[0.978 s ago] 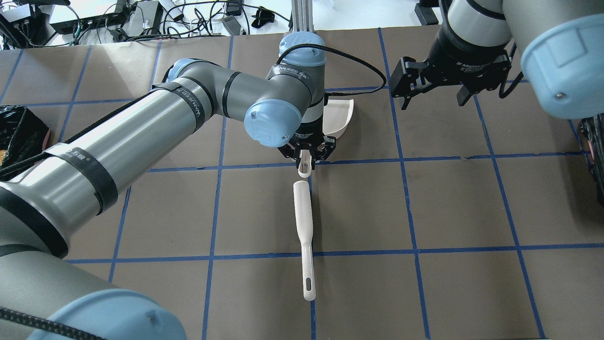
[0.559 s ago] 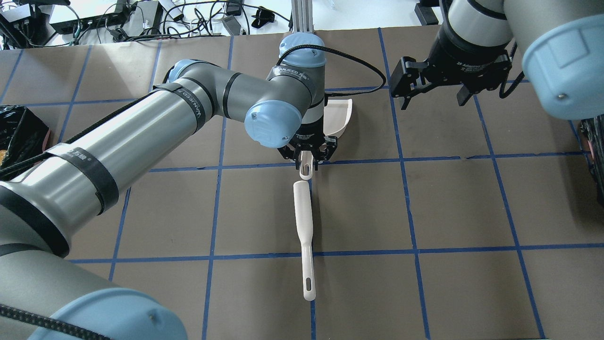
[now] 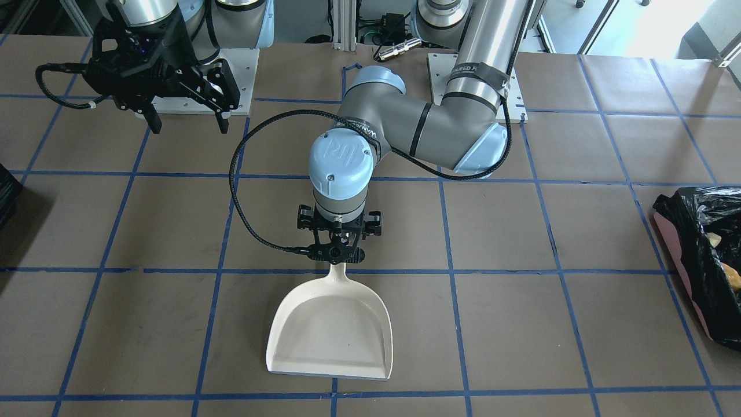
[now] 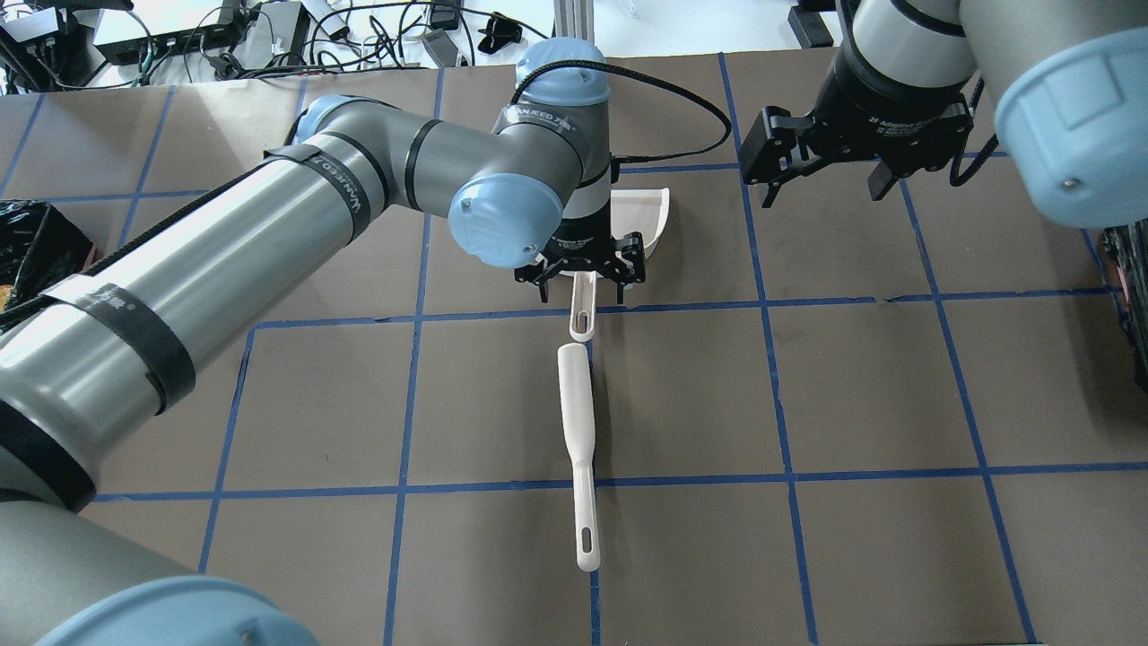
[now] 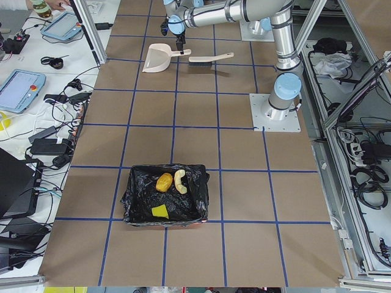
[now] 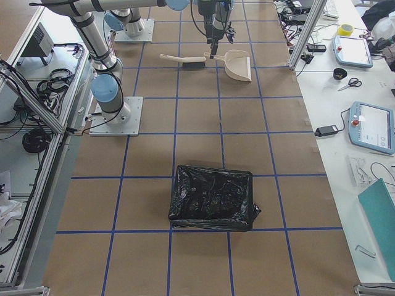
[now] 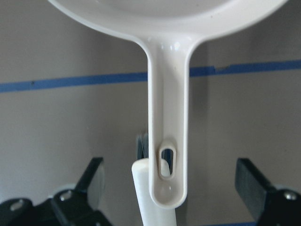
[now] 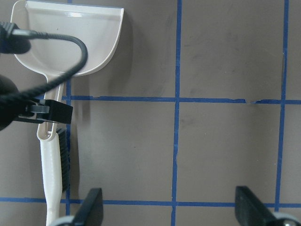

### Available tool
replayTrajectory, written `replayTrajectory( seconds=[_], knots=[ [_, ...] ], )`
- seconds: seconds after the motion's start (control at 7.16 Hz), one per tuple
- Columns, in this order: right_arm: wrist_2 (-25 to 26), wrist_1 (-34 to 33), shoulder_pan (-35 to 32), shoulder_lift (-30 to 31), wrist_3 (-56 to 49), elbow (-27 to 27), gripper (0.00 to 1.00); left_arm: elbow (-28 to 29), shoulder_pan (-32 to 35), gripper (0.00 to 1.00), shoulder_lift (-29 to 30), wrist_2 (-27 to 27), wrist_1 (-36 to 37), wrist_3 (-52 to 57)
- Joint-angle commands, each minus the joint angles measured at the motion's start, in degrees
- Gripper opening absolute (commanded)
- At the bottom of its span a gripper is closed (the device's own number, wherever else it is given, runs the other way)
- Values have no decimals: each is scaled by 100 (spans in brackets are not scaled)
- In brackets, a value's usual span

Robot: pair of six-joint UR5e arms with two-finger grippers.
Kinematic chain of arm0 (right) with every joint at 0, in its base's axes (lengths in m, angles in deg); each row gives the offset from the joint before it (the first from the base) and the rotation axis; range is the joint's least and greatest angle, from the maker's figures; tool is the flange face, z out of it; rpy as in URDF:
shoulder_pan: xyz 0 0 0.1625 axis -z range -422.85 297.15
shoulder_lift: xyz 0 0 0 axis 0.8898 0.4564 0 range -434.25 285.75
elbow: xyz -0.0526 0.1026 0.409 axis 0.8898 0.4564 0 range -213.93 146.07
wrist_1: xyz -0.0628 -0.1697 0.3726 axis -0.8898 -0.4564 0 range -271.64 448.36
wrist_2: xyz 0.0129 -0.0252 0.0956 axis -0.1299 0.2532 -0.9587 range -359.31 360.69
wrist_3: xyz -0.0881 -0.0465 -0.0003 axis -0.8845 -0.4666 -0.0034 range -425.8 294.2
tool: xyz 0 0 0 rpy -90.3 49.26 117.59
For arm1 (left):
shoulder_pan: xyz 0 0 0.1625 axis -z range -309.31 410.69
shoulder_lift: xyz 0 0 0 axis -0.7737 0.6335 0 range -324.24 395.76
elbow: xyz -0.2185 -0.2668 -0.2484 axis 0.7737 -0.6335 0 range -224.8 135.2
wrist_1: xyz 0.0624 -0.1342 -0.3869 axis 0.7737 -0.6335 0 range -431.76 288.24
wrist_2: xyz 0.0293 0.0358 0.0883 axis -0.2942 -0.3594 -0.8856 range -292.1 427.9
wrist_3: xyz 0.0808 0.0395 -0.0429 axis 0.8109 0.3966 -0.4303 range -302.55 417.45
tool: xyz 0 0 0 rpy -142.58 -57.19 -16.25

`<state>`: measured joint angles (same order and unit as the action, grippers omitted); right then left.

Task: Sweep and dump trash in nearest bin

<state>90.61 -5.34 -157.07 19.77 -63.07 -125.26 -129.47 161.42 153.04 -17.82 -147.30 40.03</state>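
The left gripper (image 4: 581, 287) hangs low over the dustpan (image 3: 330, 330), its fingers spread wide. In the left wrist view one finger (image 7: 91, 181) stands on each side of the handle (image 7: 168, 117), with bare table between pad and plastic on both sides. The pan lies flat near the middle of the table (image 4: 897, 386). Its straight open lip faces away from the robot and stops just short of a blue tape line. The handle crosses another tape line on the robot's side.

The brush (image 4: 576, 404) lies in line with the handle, nearer the robot. Its head end is just beside the handle's tip; whether they touch cannot be told.

The right gripper (image 4: 824, 193) hovers well to the right of the pan, jaws also wide apart and holding nothing.

Bare grid squares surround the pan to the left, the right and on the far side.

The bin (image 5: 129, 195) sits at the table's left end, well apart from the pan. In it lie the orange-brown lump (image 5: 164, 182), the curved tan piece (image 5: 179, 182) and the yellow wedge (image 5: 160, 211).

A second dark container (image 6: 213, 198) stands at the right end.
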Motion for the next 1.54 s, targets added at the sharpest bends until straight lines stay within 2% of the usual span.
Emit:
replayTrajectory(
  seconds=[0.0, 0.14, 0.28, 0.42, 0.56, 0.7, 0.98, 1.12, 1.4],
  knots=[
    [-1, 0, 0, 2, 0, 1, 100, 108, -620, 100, -466, 73, -14, 89],
    [-1, 0, 0, -6, 0, -8, 100, 108, -902, 100, -660, 161, -14, 107],
    [-1, 0, 0, -6, 0, 1, 100, 117, -1270, 100, -949, 5, -23, 299],
    [-1, 0, 0, -6, 0, -8, 100, 169, -1804, 100, -1231, -40, -66, 1049],
    [8, 0, 0, 2, 0, -8, 100, 309, -2271, 100, -1625, -110, -641, 1848],
    [8, 0, 0, 2, 0, -8, 100, 467, -2606, 100, -1994, -450, -1343, 2213],
    [8, 0, 0, 2, 0, -8, 100, 312, -2742, 100, -2576, -515, -1673, 2270],
    [25, 0, 9, 2, -9, -8, 100, 75, -2724, 100, -2796, -428, -1727, 1799],
    [43, 0, 9, 2, -9, -8, 100, -233, -2715, 100, -3008, -489, -1666, 1663]
  ],
)
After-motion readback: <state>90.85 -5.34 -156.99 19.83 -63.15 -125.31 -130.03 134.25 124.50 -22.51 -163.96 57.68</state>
